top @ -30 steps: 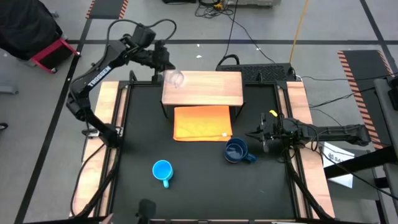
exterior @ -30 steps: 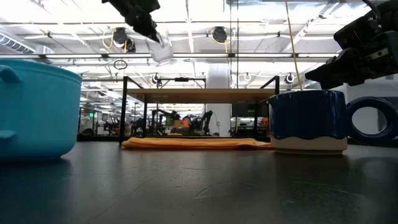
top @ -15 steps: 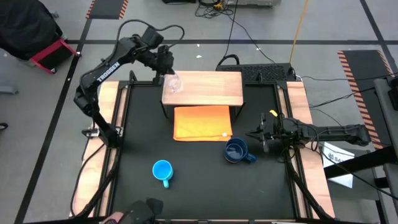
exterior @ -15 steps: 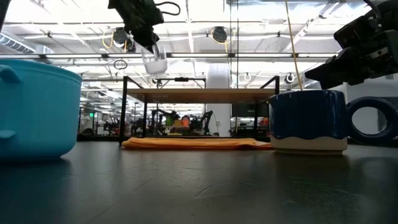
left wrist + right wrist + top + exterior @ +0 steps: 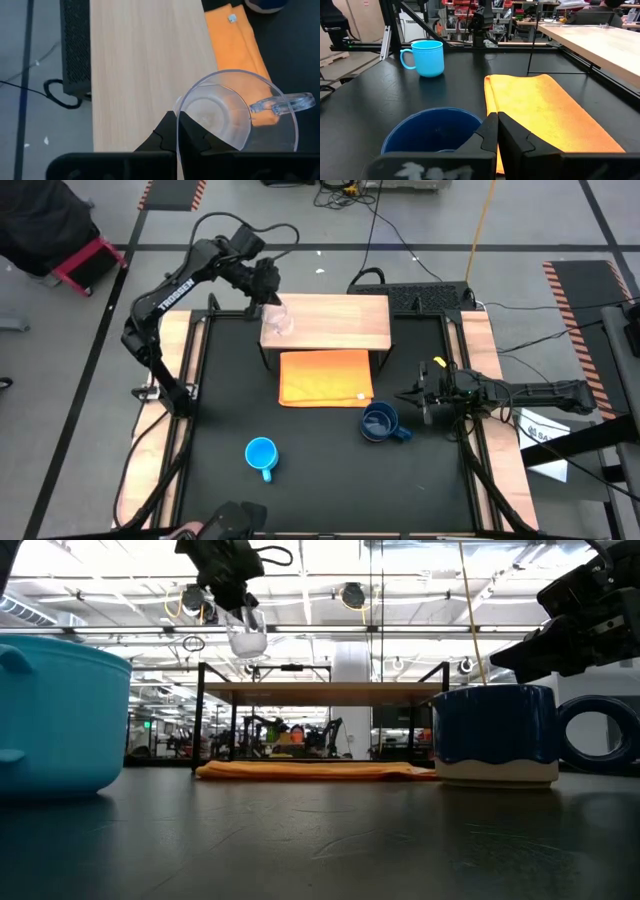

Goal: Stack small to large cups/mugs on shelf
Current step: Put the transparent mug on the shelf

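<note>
My left gripper [image 5: 268, 295] is shut on the tiny clear glass cup [image 5: 281, 321], which hangs above the left end of the light-wood shelf [image 5: 335, 320]. The low view shows the cup [image 5: 247, 638] clear of the shelf top [image 5: 325, 690]. The light-blue mug [image 5: 261, 454] stands on its base at the table's near left. The dark-blue mug [image 5: 378, 422] stands on its base near the orange cloth's right corner. My right gripper [image 5: 421, 403] is shut, just right of the dark-blue mug and a little above it [image 5: 530, 652]. My left gripper pinches the glass cup's wall at the rim [image 5: 181, 104] between its two fingers, on the side away from the cup's handle [image 5: 280, 103]. The fingers come from above, slanting down. The cup hangs below them, mouth up, nearly upright and clear of the shelf.
A flat orange cloth [image 5: 325, 377] lies on the black table just in front of the shelf. Wooden strips [image 5: 500, 480] run along the table's left and right sides. A person's hand [image 5: 185, 532] shows at the near edge.
My left gripper has come down toward the shelf's left end and a little toward the near edge, still shut on the glass cup. The cup has turned from tilted to nearly upright and hangs lower than before.
</note>
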